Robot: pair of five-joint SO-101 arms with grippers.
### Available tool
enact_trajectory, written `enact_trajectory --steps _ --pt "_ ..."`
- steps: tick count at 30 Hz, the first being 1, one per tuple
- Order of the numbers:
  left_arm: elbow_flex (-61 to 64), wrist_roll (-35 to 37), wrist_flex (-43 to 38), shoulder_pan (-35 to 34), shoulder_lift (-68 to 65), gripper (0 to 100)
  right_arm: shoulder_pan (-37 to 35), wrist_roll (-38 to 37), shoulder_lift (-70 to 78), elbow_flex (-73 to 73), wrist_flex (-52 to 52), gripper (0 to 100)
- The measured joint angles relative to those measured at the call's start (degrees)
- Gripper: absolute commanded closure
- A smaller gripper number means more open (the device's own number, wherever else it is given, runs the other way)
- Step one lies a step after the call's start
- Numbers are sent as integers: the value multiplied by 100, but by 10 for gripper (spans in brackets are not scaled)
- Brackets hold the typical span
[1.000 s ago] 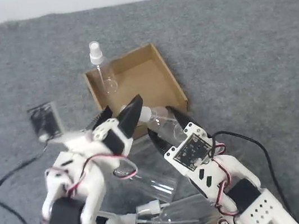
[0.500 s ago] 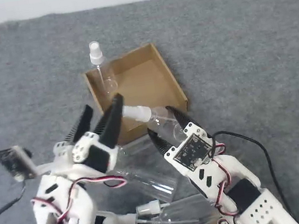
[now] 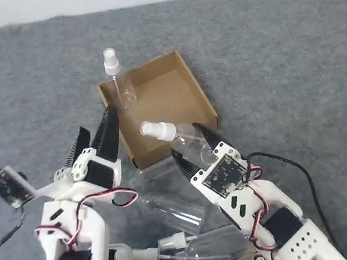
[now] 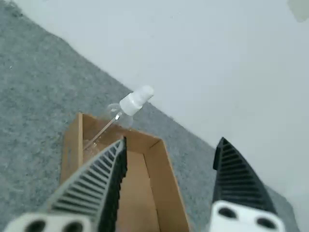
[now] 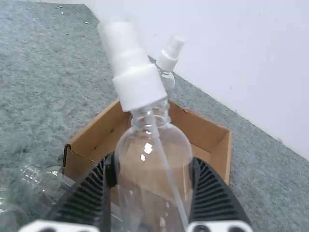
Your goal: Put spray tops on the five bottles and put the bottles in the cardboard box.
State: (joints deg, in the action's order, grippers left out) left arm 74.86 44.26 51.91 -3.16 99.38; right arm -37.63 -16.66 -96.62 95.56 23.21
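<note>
- The right end effector [image 3: 186,140] sits just below the middle of the high view, its two black fingers clenched around a clear bottle [image 5: 152,145], one on each side of the body.
- The held bottle tilts toward the upper left of the high view. Its white spray top [image 3: 158,131] is fitted on the neck and hangs over the near edge of the cardboard box [image 3: 159,99].
- In the right wrist view, the thin dip tube runs down inside the held bottle's clear body.
- The left end effector [image 3: 97,119] is at the centre left of the high view, just beside the box's left wall. Its fingers are spread wide and grip nothing.
- In the left wrist view, the left end effector's ribbed fingers stand well apart at the bottom of the frame, with the box between them farther off.
- A second bottle [image 3: 114,76] with a spray top stands upright in the box's upper-left corner in the high view.
- The box lies open on the grey bench [image 3: 280,53] at the frame's centre.
- More clear bottles [image 3: 173,209] lie on their sides at the lower centre of the high view, between the two arms.
- Loose spray tops [image 3: 171,241] with their tubes lie just below them.
</note>
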Motion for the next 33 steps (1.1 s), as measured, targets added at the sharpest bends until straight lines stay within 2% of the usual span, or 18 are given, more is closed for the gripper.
enact_trajectory --steps 5,13,19,33 --pt "343 9 0 132 -9 732 0 0 0 0 0 991" --pt "703 9 -35 738 -9 733 9 0 0 0 0 991" --pt "1108 -413 -457 1160 -9 733 18 0 -35 0 0 991" --pt "1134 -941 -492 1820 -18 733 44 18 -132 -9 0 991"
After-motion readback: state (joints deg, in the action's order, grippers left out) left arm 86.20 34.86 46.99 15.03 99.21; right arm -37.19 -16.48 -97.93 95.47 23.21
